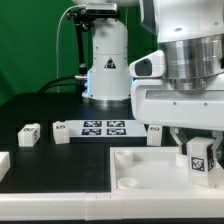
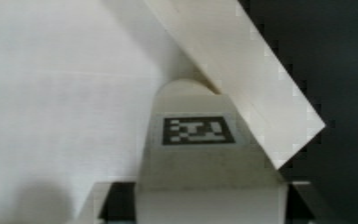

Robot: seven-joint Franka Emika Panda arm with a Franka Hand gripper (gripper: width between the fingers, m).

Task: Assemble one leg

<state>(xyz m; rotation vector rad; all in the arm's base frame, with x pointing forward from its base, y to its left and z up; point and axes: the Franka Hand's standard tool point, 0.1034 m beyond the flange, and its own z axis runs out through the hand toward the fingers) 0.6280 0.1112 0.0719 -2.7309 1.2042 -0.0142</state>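
My gripper (image 1: 199, 160) is shut on a leg (image 1: 199, 155), a stubby white block with a black-and-white tag, at the exterior view's right. It holds the leg just above the big white square tray (image 1: 150, 175), near the tray's front right corner. In the wrist view the leg (image 2: 202, 150) fills the space between my two dark fingers (image 2: 119, 203), its tag facing the camera. The tray's surface (image 2: 69, 100) and raised rim (image 2: 229, 60) lie right behind it. The leg's lower end is hidden. Other legs lie loose on the table: one (image 1: 29, 134) at the left, one (image 1: 60, 130) by the marker board.
The marker board (image 1: 103, 127) lies on the black table behind the tray. Another small white block (image 1: 154, 132) sits just right of it. The arm's white base (image 1: 106, 65) stands at the back. A white piece (image 1: 3, 165) shows at the left edge.
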